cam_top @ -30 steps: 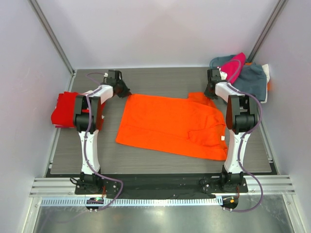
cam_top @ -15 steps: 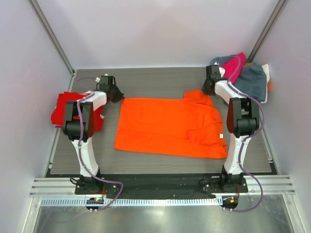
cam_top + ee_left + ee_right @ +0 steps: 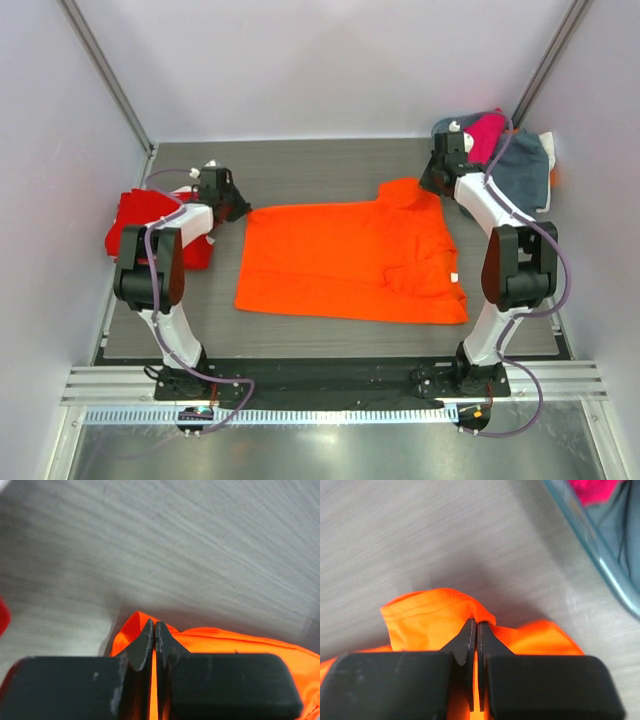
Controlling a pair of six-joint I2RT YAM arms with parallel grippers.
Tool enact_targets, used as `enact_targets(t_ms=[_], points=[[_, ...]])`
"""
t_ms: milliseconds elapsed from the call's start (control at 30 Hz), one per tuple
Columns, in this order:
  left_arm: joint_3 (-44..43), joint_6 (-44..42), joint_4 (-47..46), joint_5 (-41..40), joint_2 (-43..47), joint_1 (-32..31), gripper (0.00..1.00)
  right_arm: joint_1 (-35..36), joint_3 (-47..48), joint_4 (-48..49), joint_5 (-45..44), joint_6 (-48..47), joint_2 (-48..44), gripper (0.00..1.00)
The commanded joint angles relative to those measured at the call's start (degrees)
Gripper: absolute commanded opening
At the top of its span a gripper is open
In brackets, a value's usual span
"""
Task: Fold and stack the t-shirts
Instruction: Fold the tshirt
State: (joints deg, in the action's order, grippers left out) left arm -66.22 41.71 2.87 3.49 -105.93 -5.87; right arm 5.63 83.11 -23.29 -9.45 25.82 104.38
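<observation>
Top external view: orange t-shirt (image 3: pixel 350 262) spread across the middle of the table (image 3: pixel 320 165), held at both far corners, with a small hump of cloth at the far-right one. Red t-shirt (image 3: pixel 130 228) at the left table edge beside the left arm; looks folded already. Magenta t-shirt (image 3: pixel 487 130) heaped with grey-blue garments (image 3: pixel 525 165) in the far-right corner, near the right wrist but apart from the orange cloth.

Left wrist view: left gripper (image 3: pixel 154 626), jaws pressed together on the orange far-left corner, cloth visible between the fingers. Right wrist view: right gripper (image 3: pixel 474 624), likewise clamped on a bunched orange fold, raised well over the wood.

Judged step: straightening the orange shirt ahead of its first fold. Early in the task; one shirt likely done, magenta not yet started.

To do well:
- Keep both pinches firm.
- Move both arms in step, holding the far edge straight and lightly taut.
- Lift only enough to clear the table, to avoid dragging wrinkles into the body.
- Watch the right corner: possibly sleeve rather than hem in that pinch; cannot tell.
- Release only over flat-lying cloth.
</observation>
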Motion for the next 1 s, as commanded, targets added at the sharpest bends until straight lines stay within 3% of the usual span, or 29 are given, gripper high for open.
enact_targets(t_ms=[0,633,967], points=[[3.45,-0.93,-5.77,-0.94,5.90,0.07,0.00,0.00,-3.65,-0.09,1.71,0.19,-5.49,0.01],[24.64,-0.76,-15.97,-0.85,23.48,-0.11,0.01,0.08,-23.87,0.17,6.11,0.63,-25.97,0.01],[31.49,1.09,-17.90,0.29,25.95,-0.11,0.00,0.08,-36.85,0.87,8.75,4.41,-35.99,0.01]])
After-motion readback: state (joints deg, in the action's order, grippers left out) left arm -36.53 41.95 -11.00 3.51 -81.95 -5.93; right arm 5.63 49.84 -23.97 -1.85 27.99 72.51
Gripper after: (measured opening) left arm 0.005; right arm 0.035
